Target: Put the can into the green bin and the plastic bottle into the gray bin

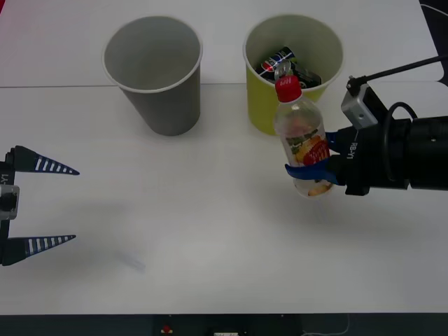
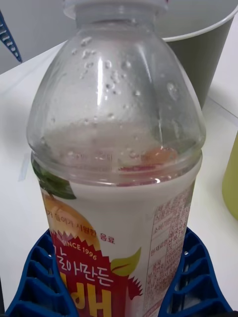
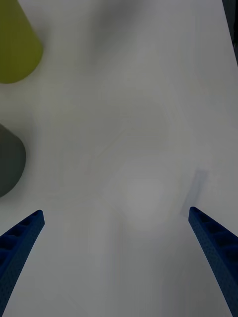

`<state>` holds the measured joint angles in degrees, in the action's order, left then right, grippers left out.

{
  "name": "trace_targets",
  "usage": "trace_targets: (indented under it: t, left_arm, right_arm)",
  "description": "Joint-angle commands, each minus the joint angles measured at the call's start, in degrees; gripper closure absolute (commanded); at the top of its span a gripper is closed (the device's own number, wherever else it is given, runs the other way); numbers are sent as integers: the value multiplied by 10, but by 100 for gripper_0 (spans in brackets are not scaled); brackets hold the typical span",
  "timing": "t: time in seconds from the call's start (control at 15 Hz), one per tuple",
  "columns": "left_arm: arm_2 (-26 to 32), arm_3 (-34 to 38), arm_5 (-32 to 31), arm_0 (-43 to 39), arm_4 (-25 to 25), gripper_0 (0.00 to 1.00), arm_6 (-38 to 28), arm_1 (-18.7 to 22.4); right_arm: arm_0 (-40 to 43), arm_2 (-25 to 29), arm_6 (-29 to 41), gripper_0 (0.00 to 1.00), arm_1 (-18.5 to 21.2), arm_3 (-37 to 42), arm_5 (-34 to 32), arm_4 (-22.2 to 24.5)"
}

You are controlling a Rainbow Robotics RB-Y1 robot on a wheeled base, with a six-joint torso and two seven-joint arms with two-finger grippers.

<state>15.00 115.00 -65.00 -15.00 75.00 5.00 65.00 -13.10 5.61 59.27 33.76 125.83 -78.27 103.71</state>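
My right gripper (image 1: 313, 170) is shut on the plastic bottle (image 1: 302, 138), a clear one with a red cap and a red-orange label, held upright just in front of the green bin (image 1: 260, 105). Up close, the bottle (image 2: 116, 163) sits between the blue fingers (image 2: 32, 282). A dark can (image 1: 287, 64) lies inside the green bin. The gray bin (image 1: 164, 105) stands to the green bin's left, with nothing visible inside. At the table's left edge my left gripper (image 1: 56, 204) hangs open with nothing between its fingers; its wrist view catches the green bin (image 3: 15, 44) and the gray bin (image 3: 9, 161).
The white table (image 1: 210, 238) stretches wide between the two arms and in front of the bins. A black cable (image 1: 399, 70) runs from the right wrist toward the back right.
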Motion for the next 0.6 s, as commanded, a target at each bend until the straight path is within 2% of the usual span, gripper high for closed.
trace_targets:
  t: [0.07,0.27,0.33,0.6]
  left_arm:
    - [0,0,0,0,0,0,0,0]
    - [0,0,0,0,0,0,0,0]
    - [0,0,0,0,0,0,0,0]
    - [0,0,0,0,0,0,0,0]
  right_arm:
    - [-78,-52,105,100,3,0,0,51]
    - [-170,-115,222,100,3,-2,0,121]
    - [-196,-133,233,100,1,-12,0,138]
    - [-326,-177,233,100,-28,-139,0,143]
